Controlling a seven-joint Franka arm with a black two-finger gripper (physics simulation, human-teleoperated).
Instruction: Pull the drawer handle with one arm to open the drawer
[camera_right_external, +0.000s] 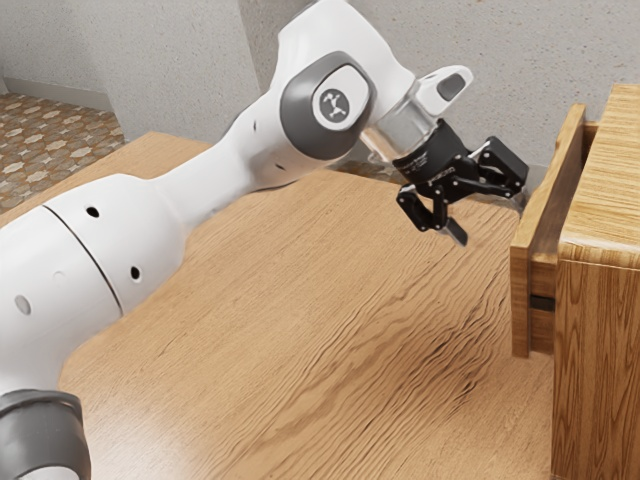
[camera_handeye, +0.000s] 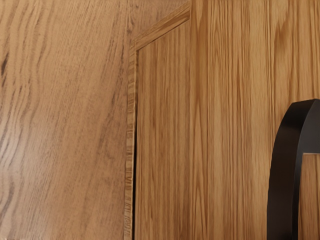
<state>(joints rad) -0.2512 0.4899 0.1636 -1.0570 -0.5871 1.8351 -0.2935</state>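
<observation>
Our gripper (camera_right_external: 440, 220), fingers spread and gripping nothing, hangs over the table (camera_right_external: 300, 330), close to the drawer (camera_right_external: 543, 225) but apart from it. The drawer juts partly out of the cabinet (camera_right_external: 600, 320) at the exterior view's right. Wrist view: its black handle (camera_handeye: 292, 170).

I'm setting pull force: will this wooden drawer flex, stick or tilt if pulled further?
The drawer looks like thick rigid wood, so it probably won't flex. It already stands out from the cabinet, so it likely slides rather than sticks. Its black handle looks smooth; a grip might slip.
</observation>
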